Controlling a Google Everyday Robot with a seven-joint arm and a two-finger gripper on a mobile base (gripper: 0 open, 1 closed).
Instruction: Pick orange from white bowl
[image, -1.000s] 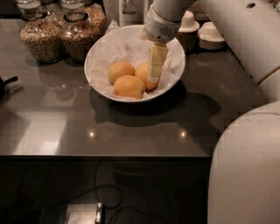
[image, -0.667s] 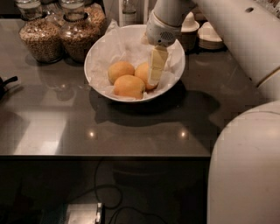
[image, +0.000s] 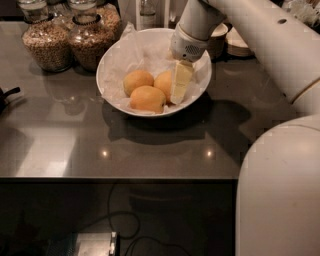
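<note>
On the dark tabletop (image: 75, 150) the orange (image: 163, 81) lies unlifted in the white bowl (image: 106, 65), our gripper (image: 181, 84) low against its right side, open and not yet gripping, so we judge grasp and lift-out remain.

One camera looks steeply down from beside the robot's bulky white arm (image: 280, 190) onto the dark glossy countertop (image: 75, 145), fairly close; the pale gripper (image: 176, 96) reaches into the wide white paper-lined bowl (image: 102, 70).
</note>
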